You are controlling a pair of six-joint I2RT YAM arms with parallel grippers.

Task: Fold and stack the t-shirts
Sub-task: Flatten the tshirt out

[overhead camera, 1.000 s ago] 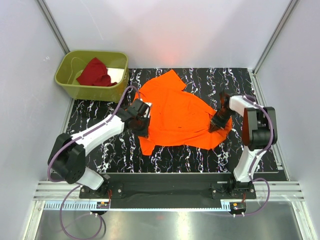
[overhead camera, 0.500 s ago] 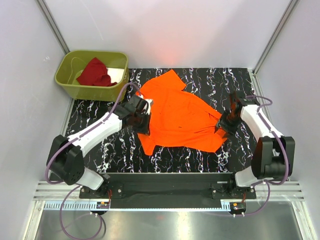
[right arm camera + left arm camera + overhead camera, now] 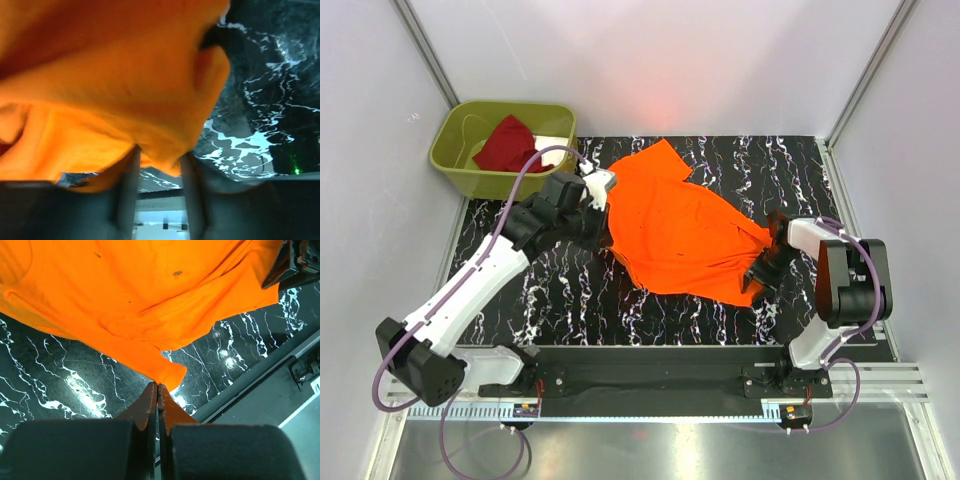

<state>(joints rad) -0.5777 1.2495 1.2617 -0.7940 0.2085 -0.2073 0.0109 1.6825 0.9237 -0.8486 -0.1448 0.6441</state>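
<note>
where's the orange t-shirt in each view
Top external: orange t-shirt spread mid-table, between the two arms.
Left wrist: fills the upper half, one corner reaching down to bottom centre.
Right wrist: fills the upper left, close and blurred.
Shared landmark: black marbled tabletop.

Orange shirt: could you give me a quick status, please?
Left gripper shut on orange shirt edge. Right gripper closing on its hem. Dark red shirt in bin.
</note>
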